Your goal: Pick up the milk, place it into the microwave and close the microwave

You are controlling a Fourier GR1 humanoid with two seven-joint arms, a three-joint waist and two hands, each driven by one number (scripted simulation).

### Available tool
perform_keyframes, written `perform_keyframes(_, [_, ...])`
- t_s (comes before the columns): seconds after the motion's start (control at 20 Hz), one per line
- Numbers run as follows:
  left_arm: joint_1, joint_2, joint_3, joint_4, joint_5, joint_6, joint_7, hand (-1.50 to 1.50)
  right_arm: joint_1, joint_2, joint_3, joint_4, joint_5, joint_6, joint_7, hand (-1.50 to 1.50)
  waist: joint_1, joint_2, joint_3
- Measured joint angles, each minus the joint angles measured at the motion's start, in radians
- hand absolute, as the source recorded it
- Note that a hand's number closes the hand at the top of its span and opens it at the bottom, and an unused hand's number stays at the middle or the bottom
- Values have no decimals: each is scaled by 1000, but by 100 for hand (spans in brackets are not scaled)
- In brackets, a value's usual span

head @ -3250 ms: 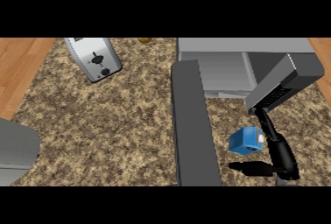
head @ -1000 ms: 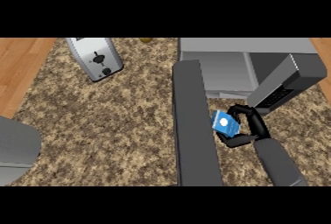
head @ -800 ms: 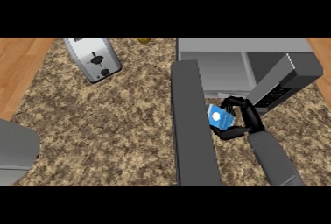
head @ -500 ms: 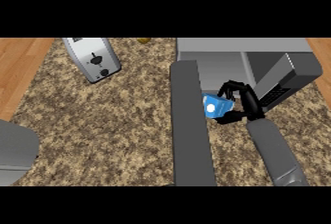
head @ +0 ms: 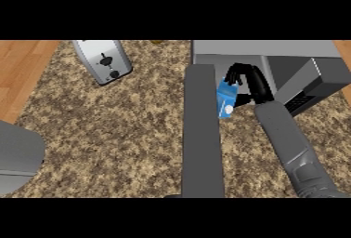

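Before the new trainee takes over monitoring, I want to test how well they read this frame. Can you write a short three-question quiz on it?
1. True or false: the right hand is curled round the milk carton.
2. Where is the milk carton? A) standing on the counter beside the toaster B) held up at the microwave's opening C) lying on the wooden floor
3. Fill in: the silver appliance at the upper left of the counter is a ____.

Key: 1 true. 2 B: it is at the mouth of the microwave, whose door stands open. 3 toaster.
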Motion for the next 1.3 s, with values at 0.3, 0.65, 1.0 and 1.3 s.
perform_keyframes(0.3, [-83,17,11,40,4,7,38,-150,-108,-31,-35,134,26,-121,40,150,26,14,1])
perform_keyframes(0.65, [-134,34,18,77,-3,0,50,-150,-155,-56,-119,210,-11,-280,86,-150,60,31,2])
perform_keyframes(1.0, [-180,63,37,85,-12,-2,65,-150,-189,-73,-120,267,18,-388,89,-150,89,43,3])
perform_keyframes(1.3, [-226,77,24,103,-36,-7,77,-150,-198,-76,-122,304,20,-339,58,-150,91,46,4])
